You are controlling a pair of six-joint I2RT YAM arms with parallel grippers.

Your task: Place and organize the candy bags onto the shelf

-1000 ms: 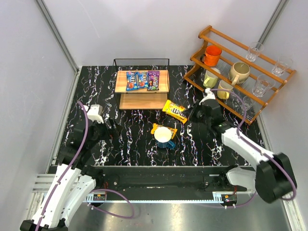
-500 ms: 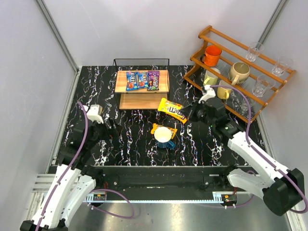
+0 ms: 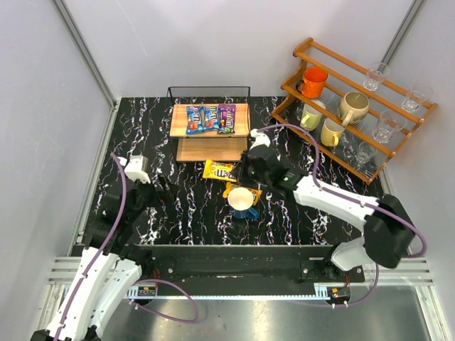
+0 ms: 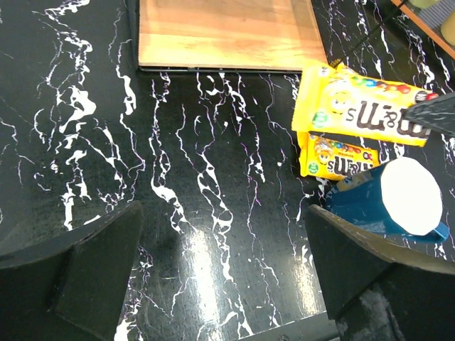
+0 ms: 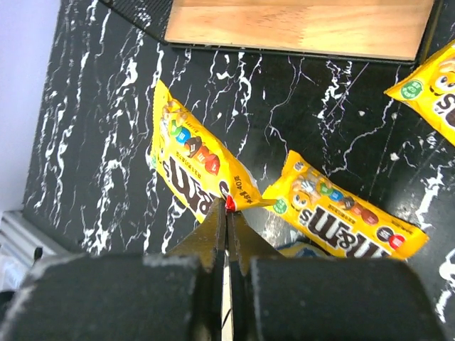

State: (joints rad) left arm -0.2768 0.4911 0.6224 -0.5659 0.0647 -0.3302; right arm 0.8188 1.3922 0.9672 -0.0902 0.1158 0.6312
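Observation:
The shelf (image 3: 210, 131) stands at the back centre; its top board holds two blue candy bags (image 3: 200, 118) and a purple one (image 3: 226, 117). My right gripper (image 3: 240, 169) is shut on the corner of a yellow candy bag (image 3: 218, 170), held in front of the shelf's lower board (image 5: 298, 25); the wrist view shows the tips (image 5: 227, 207) pinching the bag (image 5: 192, 160). A second yellow bag (image 3: 240, 189) lies partly under a blue mug (image 3: 242, 202). A third yellow bag (image 5: 435, 89) shows at the right wrist view's edge. My left gripper (image 3: 162, 187) is open and empty, (image 4: 224, 227) above bare table.
A reddish-brown slatted rack (image 3: 355, 106) with mugs and glasses stands at the back right. The blue mug (image 4: 402, 199) sits mid-table in front of the shelf. Grey walls close in the left, back and right sides.
My right gripper has carried the yellow bag leftward, from right of the shelf to just in front of it. The left arm has barely shifted.

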